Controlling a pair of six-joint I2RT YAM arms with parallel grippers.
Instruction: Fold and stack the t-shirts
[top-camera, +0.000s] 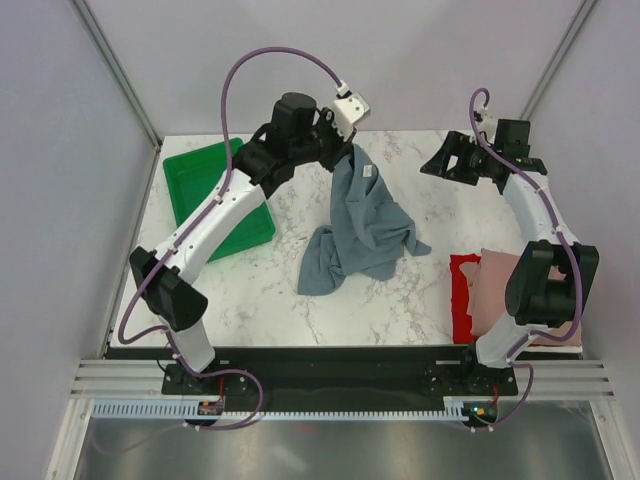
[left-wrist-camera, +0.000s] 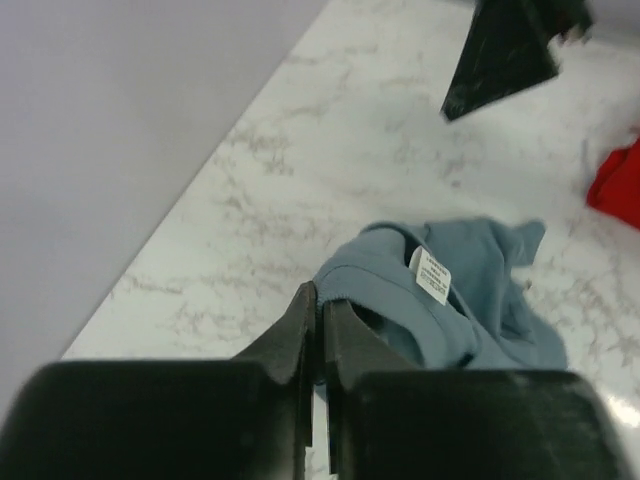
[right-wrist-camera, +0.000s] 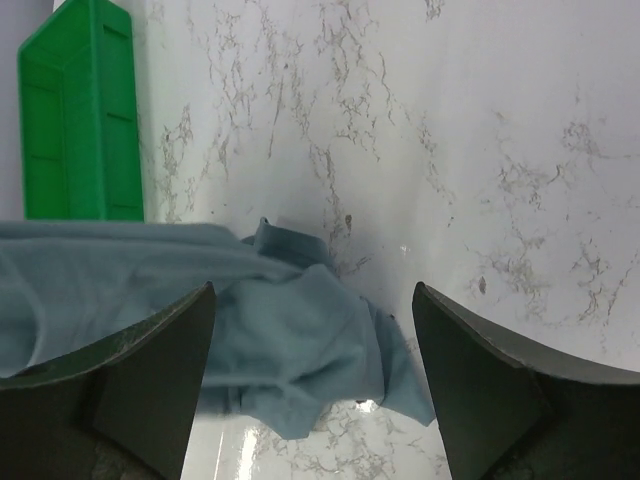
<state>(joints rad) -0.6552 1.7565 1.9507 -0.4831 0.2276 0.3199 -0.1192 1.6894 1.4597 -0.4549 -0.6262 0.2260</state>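
Observation:
The slate blue-grey t-shirt (top-camera: 360, 225) hangs from its collar and trails crumpled onto the marble table's middle. My left gripper (top-camera: 345, 152) is shut on the collar edge at the back of the table; the left wrist view shows the gripper (left-wrist-camera: 320, 300) pinching the collar, with the shirt (left-wrist-camera: 480, 290) and its white label (left-wrist-camera: 432, 275) beyond. My right gripper (top-camera: 440, 165) is open and empty at the back right, apart from the shirt; in its wrist view the gripper (right-wrist-camera: 312, 290) is above the cloth (right-wrist-camera: 280, 340). The dusty pink shirt (top-camera: 500, 290) lies on the bright red shirt (top-camera: 462, 300) at the front right.
A green plastic tray (top-camera: 215, 195) sits at the left of the table and also shows in the right wrist view (right-wrist-camera: 75, 120). The red shirt (left-wrist-camera: 615, 185) shows at the right edge of the left wrist view. Grey walls close the back and sides.

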